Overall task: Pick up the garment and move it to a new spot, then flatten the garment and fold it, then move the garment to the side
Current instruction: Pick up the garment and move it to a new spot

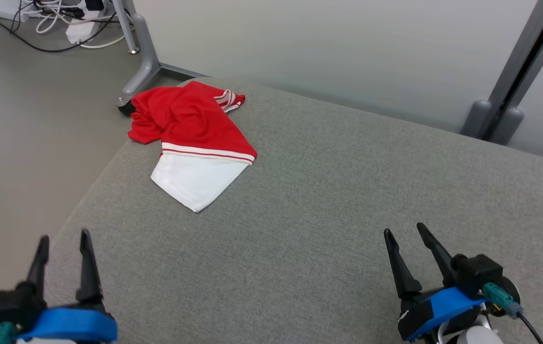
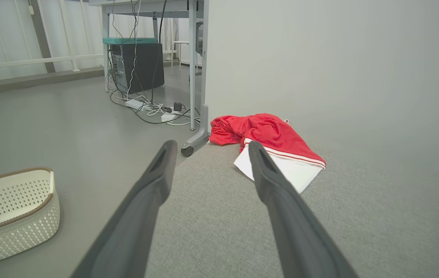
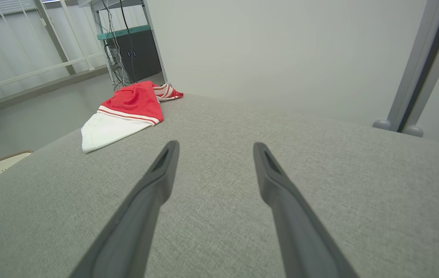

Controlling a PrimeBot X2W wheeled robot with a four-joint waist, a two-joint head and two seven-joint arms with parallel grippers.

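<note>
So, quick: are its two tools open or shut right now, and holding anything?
Left tool: open, holding nothing.
Right tool: open, holding nothing.

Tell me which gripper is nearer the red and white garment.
Left. The left gripper is at the grey surface's near left, the garment ahead and slightly right of it. The right gripper is at the near right, the garment well off to its left.
</note>
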